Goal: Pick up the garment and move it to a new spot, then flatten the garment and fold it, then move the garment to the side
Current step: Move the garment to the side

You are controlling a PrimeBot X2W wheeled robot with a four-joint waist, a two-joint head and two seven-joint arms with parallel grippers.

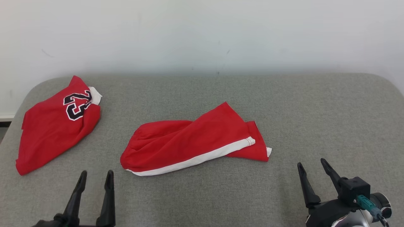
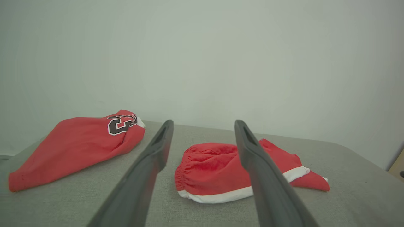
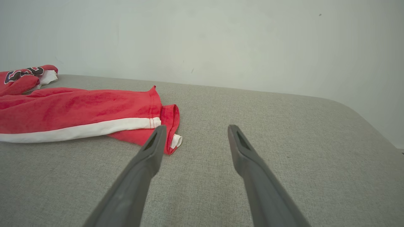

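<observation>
A red garment with a white side stripe [image 1: 189, 142] lies loosely folded in the middle of the grey padded table [image 1: 315, 110]. It also appears ahead of the left wrist [image 2: 214, 170] and at the left of the right wrist view [image 3: 79, 110]. My left gripper [image 1: 96, 172] hovers open near the front edge, short of the garment's left end, with nothing between its fingers [image 2: 203, 123]. On the front right, my right gripper [image 1: 311, 162] is open and empty as well [image 3: 196, 127], a little past the garment's right corner.
A second red garment with a black and white number [image 1: 53, 129] lies bunched at the table's far left [image 2: 72, 145] [image 3: 19, 78]. A pale wall runs behind the table. Bare grey surface stretches across the right half.
</observation>
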